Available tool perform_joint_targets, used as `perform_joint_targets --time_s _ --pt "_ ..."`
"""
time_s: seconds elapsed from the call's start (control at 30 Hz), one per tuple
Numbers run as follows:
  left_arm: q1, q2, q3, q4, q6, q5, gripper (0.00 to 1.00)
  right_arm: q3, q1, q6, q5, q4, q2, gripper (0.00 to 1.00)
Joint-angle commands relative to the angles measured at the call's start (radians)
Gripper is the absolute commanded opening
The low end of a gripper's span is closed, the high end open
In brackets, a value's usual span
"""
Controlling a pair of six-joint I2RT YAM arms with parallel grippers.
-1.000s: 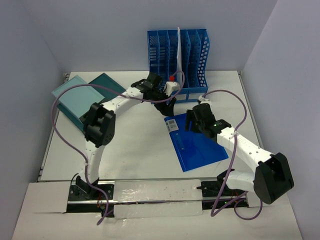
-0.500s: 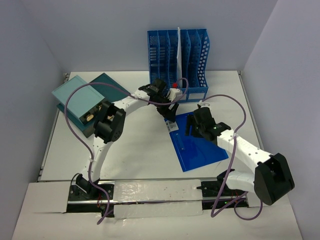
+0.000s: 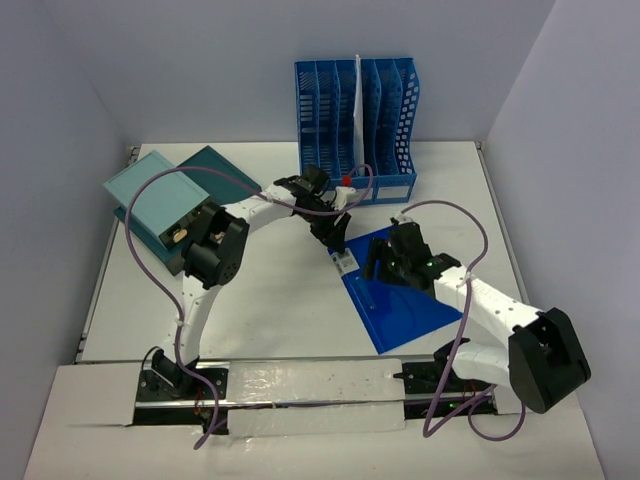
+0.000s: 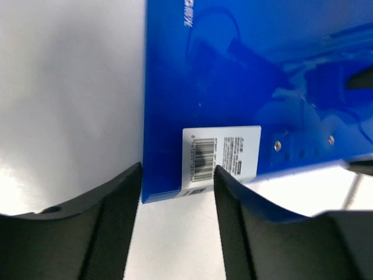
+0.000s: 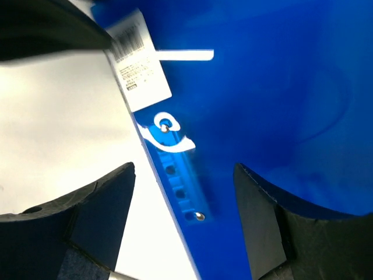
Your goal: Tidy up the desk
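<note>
On the white desk (image 3: 270,300) lies a glossy blue folder (image 3: 410,305), flat, with a white barcode label (image 3: 346,262) at its far-left corner. My left gripper (image 3: 338,243) is at that corner. In the left wrist view its jaws (image 4: 178,169) are open and straddle the labelled corner (image 4: 221,154), with bare table showing between the fingertips. My right gripper (image 3: 378,262) hovers open over the folder's left edge. In the right wrist view its fingers (image 5: 183,169) span that edge and the folder's clip strip (image 5: 175,175).
A blue slotted file rack (image 3: 325,100) stands at the back wall with one white sheet (image 3: 357,100) upright in it. An open teal box with things inside stands at the back left. Lavender walls close in three sides.
The left gripper came down from near the rack to the folder's labelled corner and its jaws narrowed. The right gripper shifted nearer. The folder slid and turned slightly toward the front.
</note>
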Motion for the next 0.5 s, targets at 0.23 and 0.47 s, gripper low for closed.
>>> perform_joint_targets --time_s 0.23,0.47 --pt "-0.005 -0.012 -0.070 -0.135 0.012 0.153 0.54 -0.130 0.010 0.146 -0.092 0.175 0.088 0.74" --pt "-0.005 -0.022 -0.108 -0.182 0.034 0.239 0.53 -0.165 0.011 0.149 -0.149 0.255 0.184 0.74"
